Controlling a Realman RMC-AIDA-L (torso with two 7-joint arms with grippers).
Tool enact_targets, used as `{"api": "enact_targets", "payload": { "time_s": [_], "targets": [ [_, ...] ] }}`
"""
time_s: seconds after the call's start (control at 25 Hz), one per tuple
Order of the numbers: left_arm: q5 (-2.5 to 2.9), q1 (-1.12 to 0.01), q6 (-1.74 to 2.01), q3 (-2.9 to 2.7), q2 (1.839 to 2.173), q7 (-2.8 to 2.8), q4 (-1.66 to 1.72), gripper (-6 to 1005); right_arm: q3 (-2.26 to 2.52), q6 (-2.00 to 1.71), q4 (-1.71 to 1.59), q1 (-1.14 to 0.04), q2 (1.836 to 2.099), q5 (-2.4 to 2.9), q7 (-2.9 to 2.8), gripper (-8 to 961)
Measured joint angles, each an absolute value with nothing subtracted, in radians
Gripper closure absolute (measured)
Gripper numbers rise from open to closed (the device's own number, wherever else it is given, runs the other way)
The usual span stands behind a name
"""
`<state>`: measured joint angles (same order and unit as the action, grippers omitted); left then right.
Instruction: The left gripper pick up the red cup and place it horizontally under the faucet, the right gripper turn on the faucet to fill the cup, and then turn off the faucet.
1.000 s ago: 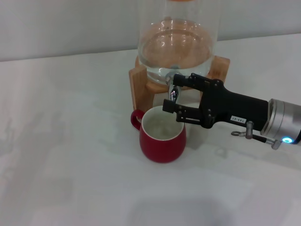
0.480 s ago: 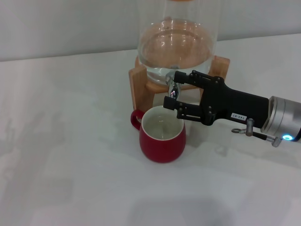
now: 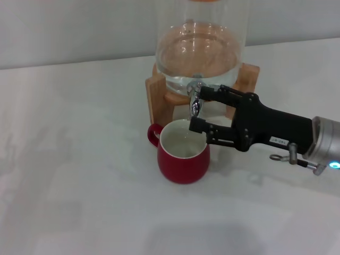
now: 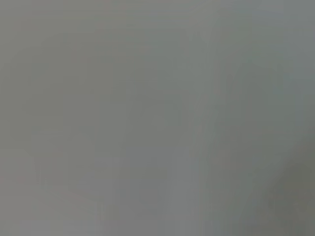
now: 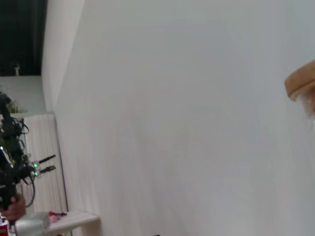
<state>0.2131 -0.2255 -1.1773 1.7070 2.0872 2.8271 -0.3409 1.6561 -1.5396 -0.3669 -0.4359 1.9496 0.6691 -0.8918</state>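
We see the red cup [image 3: 183,154] standing upright on the white table [image 3: 79,159], directly below the faucet [image 3: 195,101] of the glass dispenser [image 3: 201,48] on its wooden stand [image 3: 156,98]. The right gripper [image 3: 195,108] reaches in beside the faucet with its two fingers spread wide, one at the faucet, one over the cup's rim. The left gripper is out of view.
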Motion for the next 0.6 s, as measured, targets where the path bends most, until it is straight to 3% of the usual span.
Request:
{"api": "enact_targets", "payload": {
  "time_s": [0.6],
  "targets": [
    [0.21, -0.212, -1.17, 1.736, 2.085, 2.827, -0.334, 545, 1.441, -1.557, -0.37, -0.405, 1.945, 0.67, -0.886, 128]
  ]
}}
